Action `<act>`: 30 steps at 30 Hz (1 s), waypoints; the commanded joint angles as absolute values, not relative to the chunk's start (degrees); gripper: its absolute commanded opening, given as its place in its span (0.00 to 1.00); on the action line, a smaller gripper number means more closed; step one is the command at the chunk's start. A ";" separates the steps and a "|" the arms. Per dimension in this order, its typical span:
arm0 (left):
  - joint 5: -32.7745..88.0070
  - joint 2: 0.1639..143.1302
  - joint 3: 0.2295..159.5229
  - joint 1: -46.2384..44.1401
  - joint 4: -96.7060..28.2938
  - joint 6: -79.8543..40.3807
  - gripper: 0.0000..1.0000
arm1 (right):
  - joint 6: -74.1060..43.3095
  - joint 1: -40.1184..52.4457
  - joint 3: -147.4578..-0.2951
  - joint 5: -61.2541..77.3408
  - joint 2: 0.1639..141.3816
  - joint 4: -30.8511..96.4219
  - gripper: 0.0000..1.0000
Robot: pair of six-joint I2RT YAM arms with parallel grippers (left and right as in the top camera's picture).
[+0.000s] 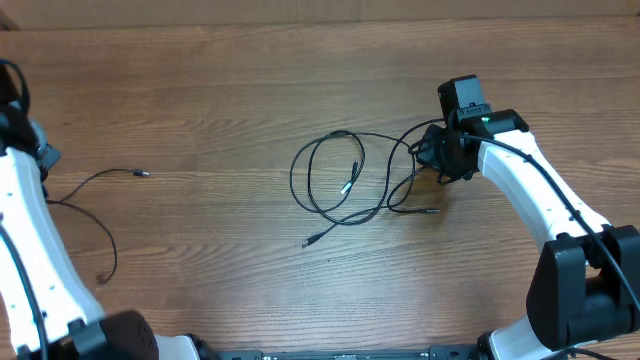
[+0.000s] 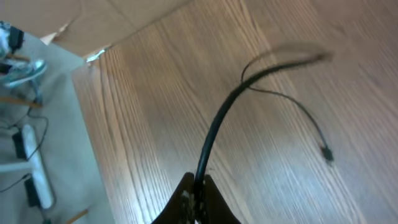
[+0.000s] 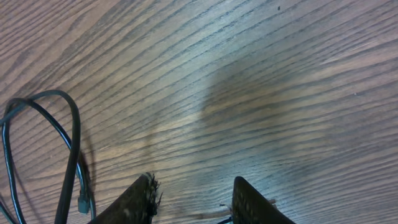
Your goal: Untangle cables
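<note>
- The left gripper (image 2: pixel 196 202) is at the far left of the overhead view. It is shut tight on one thin black cable (image 2: pixel 214 127).
- That cable lies by itself on the left side of the table (image 1: pixel 250 80), well apart from the others. Its small plug end (image 1: pixel 142 173) points toward the middle.
- So one cable looks pulled free – that part seems done.
- The rest of the cables (image 1: pixel 349 185) sit in the middle of the overhead view. They make big loops that cross over each other, with plug ends sticking out at the bottom.
- The right gripper (image 3: pixel 196 202) is at the right edge of that bunch, low over the table. Its two fingers (image 3: pixel 144 200) stand apart, and bare wood shows between them.
- A cable loop (image 3: pixel 69 134) lies just beside its fingers, at the left of the right wrist view. Whether a thin cord sits low between the fingers cannot be told.
- What is left, it seems – the loops in the middle need pulling apart, one cable at a time.
</note>
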State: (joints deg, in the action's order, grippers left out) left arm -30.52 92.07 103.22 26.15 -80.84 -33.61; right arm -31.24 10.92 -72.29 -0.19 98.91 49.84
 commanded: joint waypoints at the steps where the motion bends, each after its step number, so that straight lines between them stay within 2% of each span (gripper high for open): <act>1: -34.17 98.76 99.15 26.35 -73.87 -35.97 0.04 | -30.96 10.92 -72.69 0.16 98.19 50.09 0.39; 4: -34.94 107.35 99.13 26.76 -66.63 -32.51 0.05 | -30.96 10.90 -72.69 0.16 98.19 50.09 0.39; 7: -34.85 113.86 99.15 26.61 -60.60 -27.46 0.20 | -30.96 10.90 -72.69 0.16 98.19 50.37 0.39; 8: -34.41 114.50 99.15 26.48 -60.47 -27.20 0.37 | -30.96 10.90 -72.69 0.16 98.19 50.46 0.39; 9: -32.25 114.87 99.15 26.09 -60.77 -27.00 0.64 | -30.96 10.90 -72.69 0.16 98.19 50.50 0.39; 11: -28.69 114.63 99.15 25.82 -61.60 -27.00 0.76 | -30.98 10.90 -72.69 0.16 98.19 50.48 0.39; 13: -23.07 114.52 99.15 25.80 -62.83 -26.98 0.81 | -30.98 10.90 -72.69 0.16 98.17 50.50 0.39; 15: -14.13 114.52 99.15 25.78 -63.13 -26.98 0.80 | -30.98 10.90 -72.69 0.16 98.19 50.52 0.39; 21: -12.75 114.52 99.15 25.80 -61.80 -27.00 0.78 | -30.96 10.90 -72.69 0.14 98.19 50.50 0.39; 22: -12.40 114.52 99.15 25.82 -60.99 -26.98 0.72 | -30.96 10.90 -72.69 0.14 98.19 50.50 0.39; 23: -12.19 114.52 99.15 25.82 -59.66 -26.98 0.61 | -30.96 10.90 -72.69 0.16 98.19 50.50 0.39; 24: -12.16 114.52 99.15 25.85 -58.59 -26.98 0.54 | -30.96 10.90 -72.69 0.14 98.19 50.50 0.39; 26: -11.92 114.52 99.15 26.59 -54.68 -27.42 0.18 | -30.96 10.90 -72.69 0.16 98.19 50.81 0.39; 27: -11.99 114.52 99.15 27.11 -53.06 -27.94 0.04 | -30.96 10.90 -72.69 0.14 98.17 51.05 0.39; 30: -12.60 114.85 99.13 28.93 -48.53 -28.29 0.04 | -30.98 10.90 -72.69 0.14 98.19 51.16 0.39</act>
